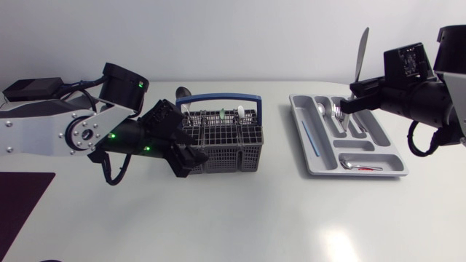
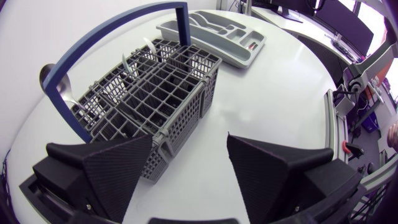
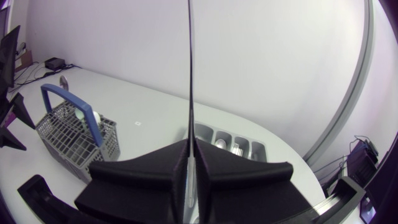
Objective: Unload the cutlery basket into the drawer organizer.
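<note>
The grey cutlery basket [image 1: 227, 143] with a blue handle [image 1: 218, 97] stands left of centre, with a spoon [image 1: 181, 94] and white-tipped pieces upright in its back cells. My left gripper [image 1: 191, 149] is open at the basket's front-left corner; in the left wrist view one finger lies against the basket [image 2: 149, 93] wall and the other stands over bare table. My right gripper [image 1: 354, 98] is shut on a table knife [image 1: 362, 54], held blade-up above the grey drawer organizer [image 1: 313, 156]. In the right wrist view the knife [image 3: 189, 74] rises from between the shut fingers [image 3: 155, 168].
The organizer holds cutlery in its back compartments [image 1: 338, 113] and a small piece with red [image 1: 362, 168] in the front one. A dark mat [image 1: 22, 200] lies at the table's front left. The organizer [image 2: 211, 31] sits beyond the basket in the left wrist view.
</note>
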Controlling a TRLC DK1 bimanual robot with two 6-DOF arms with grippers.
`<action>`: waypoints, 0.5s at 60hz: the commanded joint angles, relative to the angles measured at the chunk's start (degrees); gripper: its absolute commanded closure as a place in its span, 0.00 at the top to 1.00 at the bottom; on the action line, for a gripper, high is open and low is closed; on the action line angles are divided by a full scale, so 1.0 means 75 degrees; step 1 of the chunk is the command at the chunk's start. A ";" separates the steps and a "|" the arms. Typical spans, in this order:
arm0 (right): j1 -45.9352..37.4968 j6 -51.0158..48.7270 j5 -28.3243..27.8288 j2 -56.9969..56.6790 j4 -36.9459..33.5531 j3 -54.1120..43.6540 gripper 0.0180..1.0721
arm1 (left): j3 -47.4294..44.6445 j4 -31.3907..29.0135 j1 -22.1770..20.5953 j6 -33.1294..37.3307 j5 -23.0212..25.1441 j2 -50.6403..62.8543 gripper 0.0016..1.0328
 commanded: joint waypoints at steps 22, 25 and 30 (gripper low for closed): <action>-0.2135 -0.0304 -0.0271 0.2174 0.0066 0.1083 0.05 | 0.0213 -0.0104 -0.0141 -0.0108 -0.0129 -0.0198 0.89; -0.2275 -0.0327 -0.0235 0.2514 0.0054 0.1353 0.05 | 0.0213 -0.0092 -0.0141 -0.0108 -0.0129 -0.0198 0.89; -0.2463 -0.0327 -0.0107 0.3100 0.0054 0.1786 0.05 | 0.0201 -0.0092 -0.0130 -0.0097 -0.0129 -0.0222 0.89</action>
